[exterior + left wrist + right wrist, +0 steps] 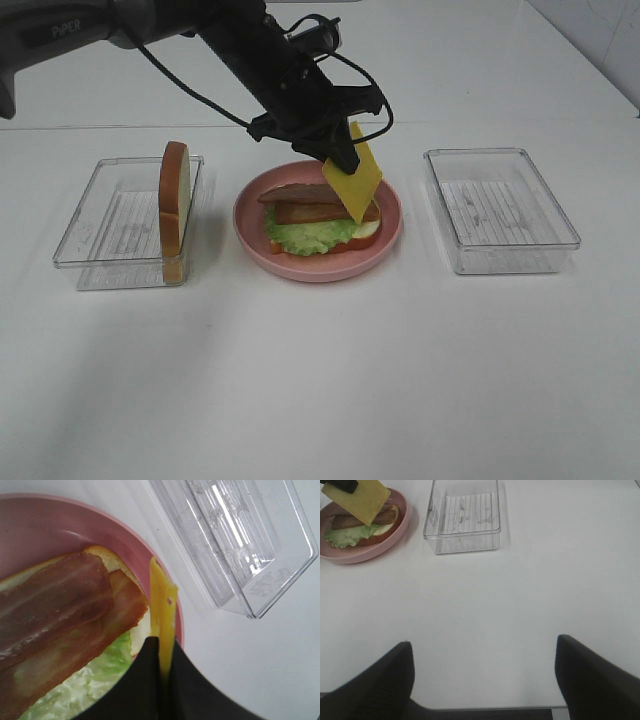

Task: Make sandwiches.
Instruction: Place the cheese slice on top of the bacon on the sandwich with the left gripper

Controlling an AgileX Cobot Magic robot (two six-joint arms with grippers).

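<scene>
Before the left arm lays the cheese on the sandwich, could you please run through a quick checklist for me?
1. Cheese slice gripped: ok, the left gripper is shut on its edge.
2. Cheese over the stack: ok, it hangs above the bacon, at the plate's right side.
3. Cheese level: not ok, it hangs tilted, nearly edge-on.
4. Bacon and lettuce seated on the pink plate: ok.
5. Top bread slice ready: ok, upright in the left tray.
6. Right gripper clear: ok, open over bare table.
</scene>
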